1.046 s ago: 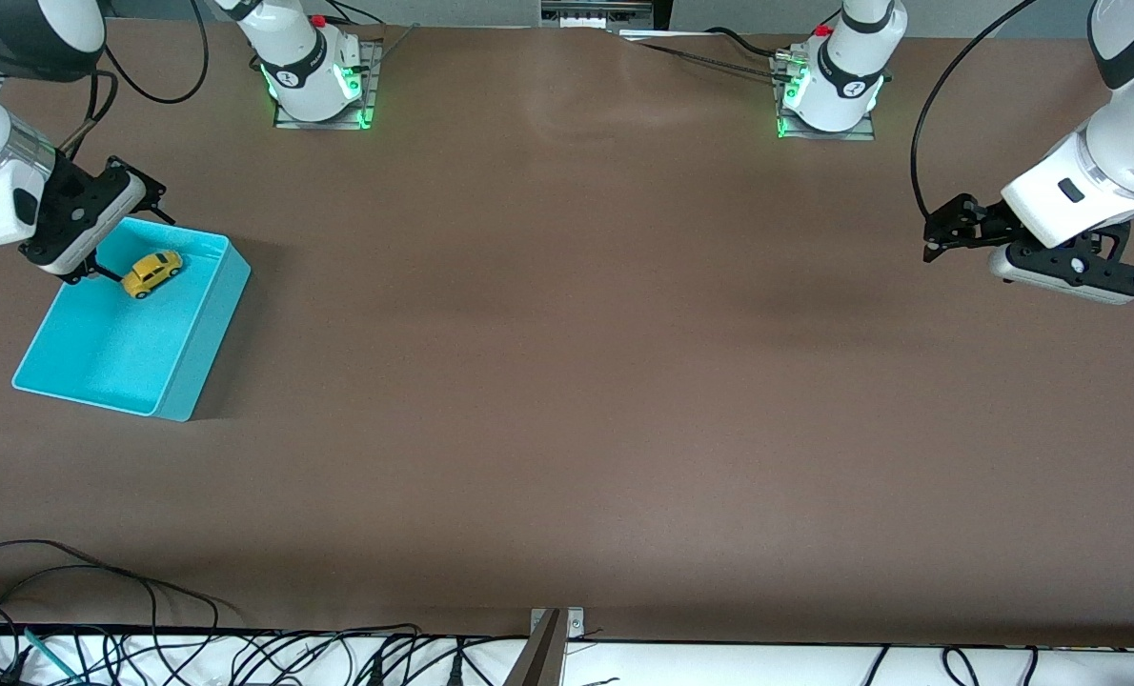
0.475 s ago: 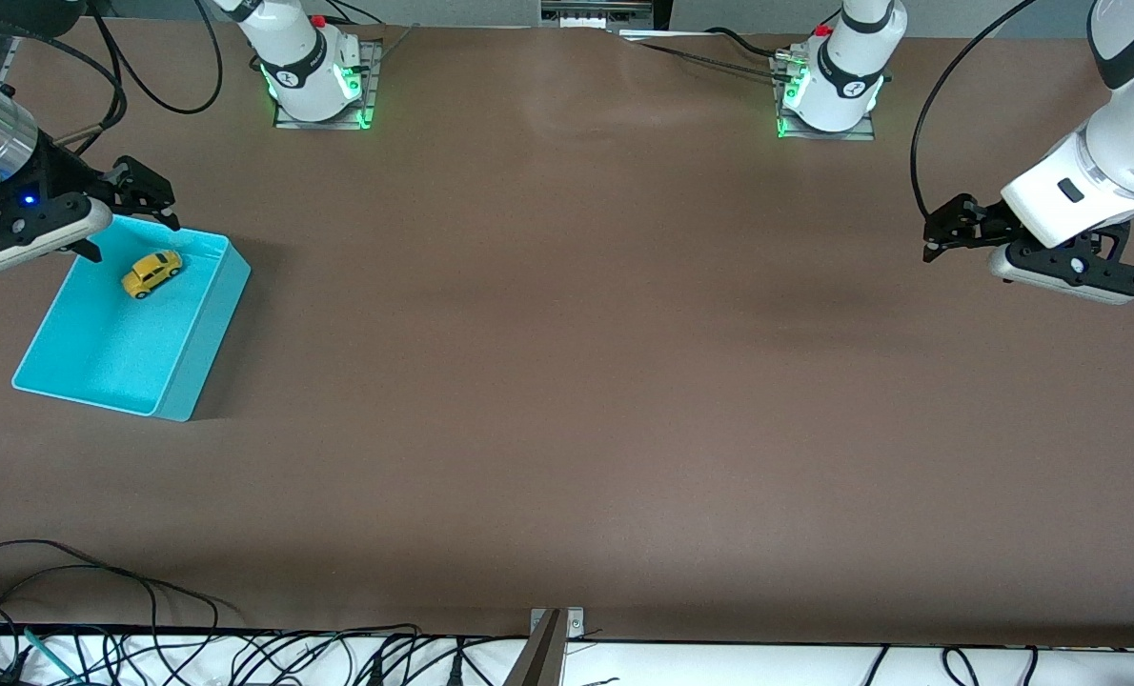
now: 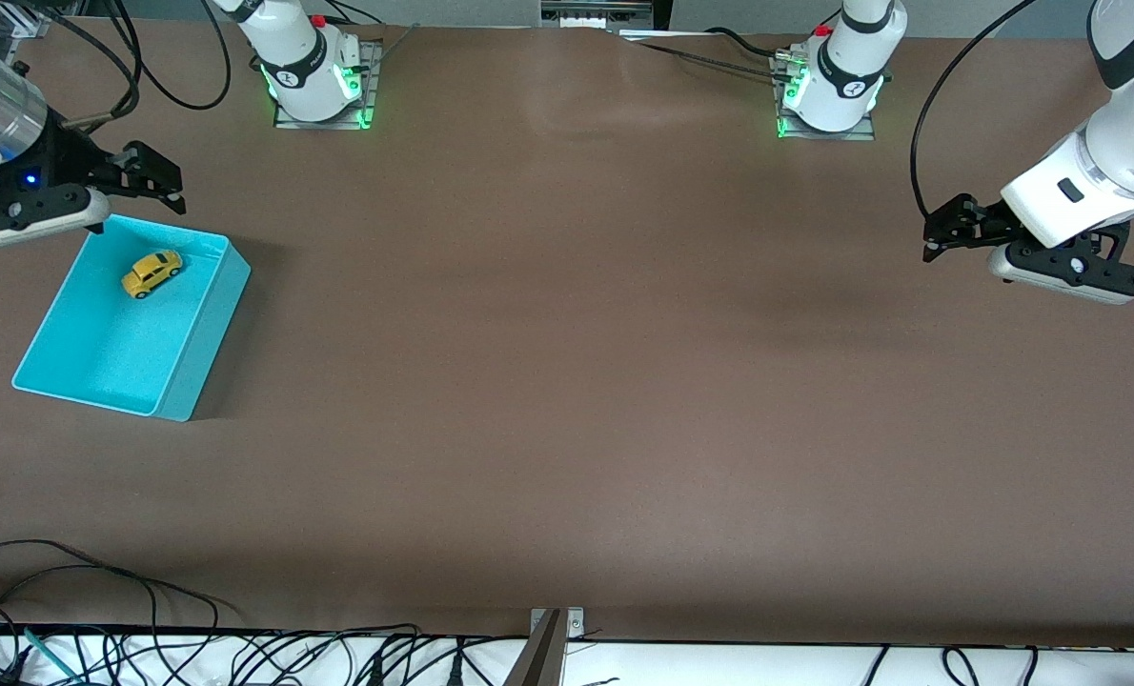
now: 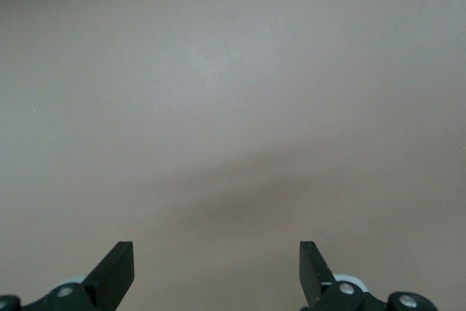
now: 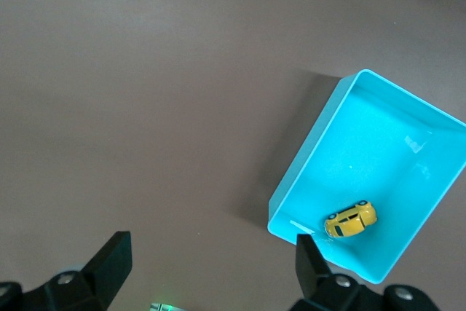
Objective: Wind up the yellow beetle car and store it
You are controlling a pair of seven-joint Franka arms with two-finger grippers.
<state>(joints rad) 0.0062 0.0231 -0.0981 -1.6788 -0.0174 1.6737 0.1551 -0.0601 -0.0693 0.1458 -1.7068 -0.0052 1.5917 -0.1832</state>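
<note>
The yellow beetle car (image 3: 152,273) sits on its wheels inside the turquoise bin (image 3: 207,329), in the part of the bin farther from the front camera, close to one wall but with floor showing around it; so to my eye the storing looks done, and the step in hand is simply getting clear. The right pincer (image 3: 152,181) hangs empty with its jaws spread wide, up above the worktop (image 3: 567,381) just past the bin's rim on the bases' side; its wrist view looks down on bin and car from a height. To do this well I would carry that arm up and away from the bin, not back across it, so that no finger clips the rim and jolts the car; a light bin like that would likely slide if nudged.

The left pincer (image 3: 943,233) waits at the left arm's end of the worktop, also wide and holding nothing, with only bare brown surface beneath it. Cables (image 3: 81,610) trail along the worktop's edge nearest the front camera, well apart from the bin; nothing stands in either arm's path.
</note>
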